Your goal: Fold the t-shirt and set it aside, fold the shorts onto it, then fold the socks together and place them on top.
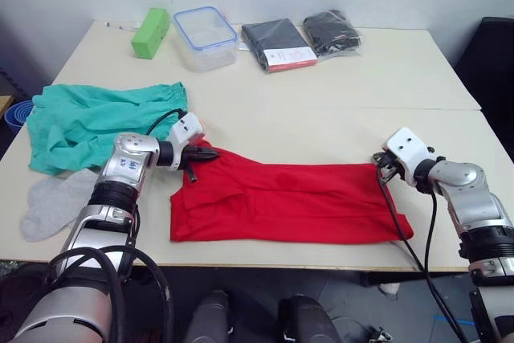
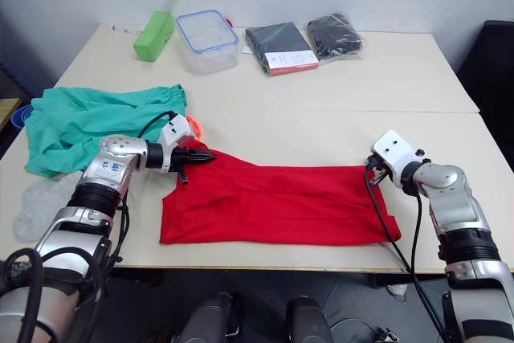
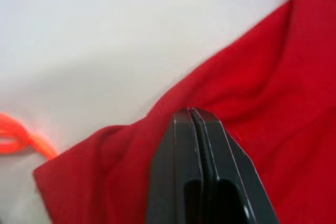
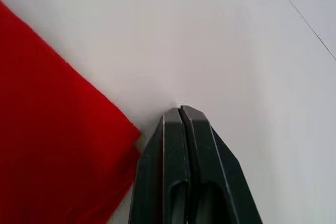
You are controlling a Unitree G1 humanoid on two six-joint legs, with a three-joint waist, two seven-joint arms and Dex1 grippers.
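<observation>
**A:** Where do you stand with the t-shirt [image 1: 289, 202]?

**B:** You have it lying as a long red band across the near part of the surface [image 1: 321, 110], folded lengthwise, running from your left arm to your right. Its left end is rumpled, with a corner pulled up toward the far side.

**A:** And your left tool [image 1: 207, 153]?

**B:** Your left tool sits at that raised corner. In the left wrist view its two black fingers [image 3: 181, 145] are pressed flat together over the red cloth; you cannot tell from the pictures whether any fabric is caught between them.

**A:** The right tool [image 2: 372, 168]?

**B:** It is at the far right corner of the t-shirt, clenched as well. In the right wrist view its tips meet on bare surface just beside the red edge, with no cloth between them.

**A:** Where are the other garments?

**B:** The shorts [image 1: 88, 122] lie spread and crumpled at your left, beyond your left arm, their orange drawstring [image 2: 194, 126] just past the tool. The socks [image 1: 52, 202] lie nearer the front edge, on your left, partly hidden by your forearm.

**A:** Anything at the back?

**B:** A green block [image 1: 151, 32], a clear container with a blue rim [image 1: 205, 36], and two black packaged clothes [image 1: 301, 39], all well apart from the t-shirt.
</observation>
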